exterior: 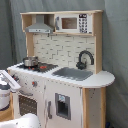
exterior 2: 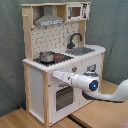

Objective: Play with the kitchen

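The kitchen point(exterior: 65, 95) is a tall white and light-wood toy unit, seen in both exterior views. A small metal pot point(exterior: 31, 61) stands on its red-ringed black stovetop point(exterior: 45, 66), left of the grey sink point(exterior: 72, 73) and black faucet point(exterior: 85, 57). Hood point(exterior: 40, 27) and microwave point(exterior: 75, 22) sit on top. In the second exterior view my gripper point(exterior 2: 56, 75) points left, close in front of the kitchen point(exterior 2: 37, 85) just above the oven door point(exterior 2: 62, 96) and below the pot point(exterior 2: 46, 56). In the first exterior view the gripper point(exterior: 12, 83) shows at the left edge.
My white arm with a blue-lit ring point(exterior 2: 92, 85) reaches in from the second exterior view's right. A grey curtain point(exterior 2: 112, 25) hangs behind the kitchen. Wooden boards point(exterior 2: 20, 120) lie under it. Another white arm part point(exterior: 25, 121) fills the first exterior view's bottom left.
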Controlling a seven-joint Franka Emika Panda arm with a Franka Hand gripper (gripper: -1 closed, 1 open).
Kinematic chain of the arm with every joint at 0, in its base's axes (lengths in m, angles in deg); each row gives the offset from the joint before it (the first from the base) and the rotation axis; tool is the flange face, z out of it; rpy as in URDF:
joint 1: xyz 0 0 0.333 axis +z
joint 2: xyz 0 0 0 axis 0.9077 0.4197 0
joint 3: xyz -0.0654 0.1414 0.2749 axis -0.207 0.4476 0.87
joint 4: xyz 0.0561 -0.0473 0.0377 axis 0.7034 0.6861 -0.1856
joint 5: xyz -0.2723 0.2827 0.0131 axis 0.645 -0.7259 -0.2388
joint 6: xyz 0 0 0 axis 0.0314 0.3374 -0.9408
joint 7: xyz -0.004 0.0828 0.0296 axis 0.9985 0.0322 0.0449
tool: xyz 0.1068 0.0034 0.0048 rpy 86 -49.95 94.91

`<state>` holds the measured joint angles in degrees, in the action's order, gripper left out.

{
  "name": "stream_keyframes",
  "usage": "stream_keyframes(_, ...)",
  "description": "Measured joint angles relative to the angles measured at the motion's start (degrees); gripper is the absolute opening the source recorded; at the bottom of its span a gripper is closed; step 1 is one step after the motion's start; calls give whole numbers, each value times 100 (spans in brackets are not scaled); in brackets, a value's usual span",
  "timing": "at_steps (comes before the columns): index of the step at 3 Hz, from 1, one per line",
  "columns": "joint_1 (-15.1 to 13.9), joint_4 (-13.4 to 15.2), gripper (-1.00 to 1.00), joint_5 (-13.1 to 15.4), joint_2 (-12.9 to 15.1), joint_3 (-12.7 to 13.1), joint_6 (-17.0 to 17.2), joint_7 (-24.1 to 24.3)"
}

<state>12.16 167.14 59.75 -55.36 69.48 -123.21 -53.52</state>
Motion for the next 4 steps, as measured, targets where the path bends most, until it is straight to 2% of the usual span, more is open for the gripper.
stream_keyframes(4, 9, 10, -100, -1, 0, 5, 0, 2479)
